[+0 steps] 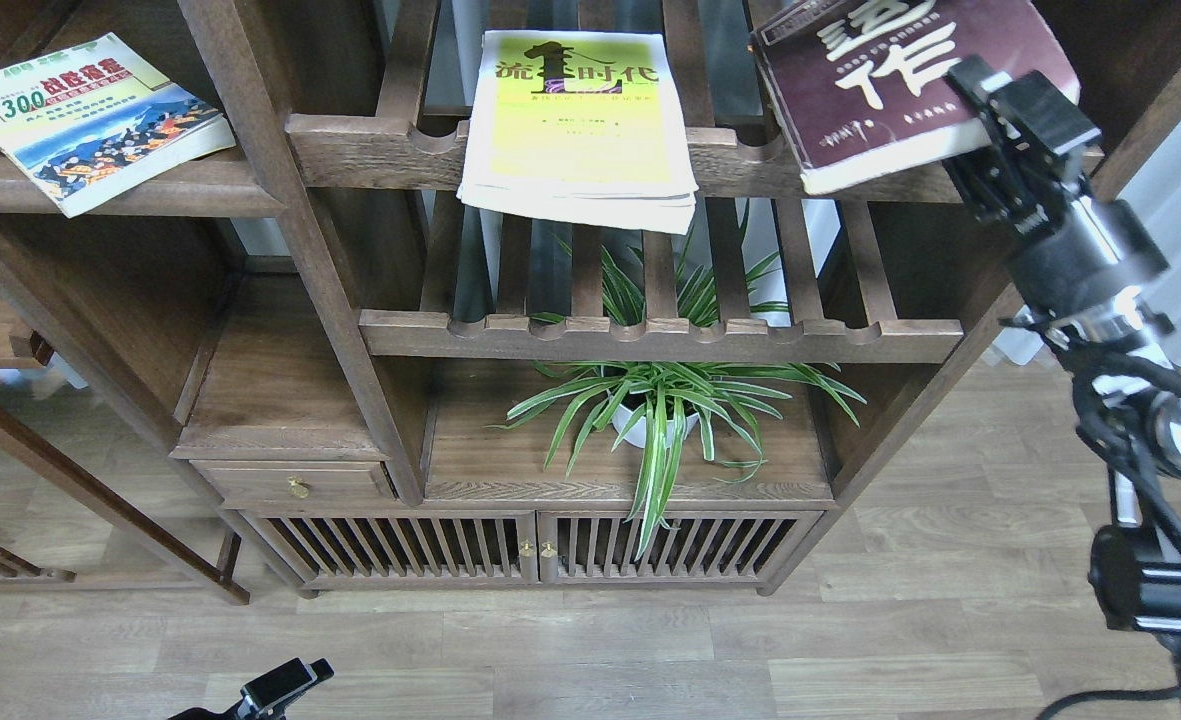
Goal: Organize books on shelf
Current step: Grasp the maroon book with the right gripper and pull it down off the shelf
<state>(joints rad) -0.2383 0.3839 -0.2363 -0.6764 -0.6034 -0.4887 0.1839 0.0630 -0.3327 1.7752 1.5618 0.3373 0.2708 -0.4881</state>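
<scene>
Claw on the right, the right gripper (995, 115), pinches the lower right corner of the maroon book (890, 80), and the book hangs tilted, its near edge over the slatted rack (590, 150). Well to the claw's left, the yellow-green book (578, 120) lies flat on that rack, its near edge overhanging the scalloped rail. Far left of the claw, the "300" book (90, 115) rests on the solid shelf (150, 190), one corner past the front edge. Below and left sits a potted plant (660, 400). Down at the bottom edge, the left gripper (285, 685) barely shows; whether it is spread or pressed together, I cannot tell.
</scene>
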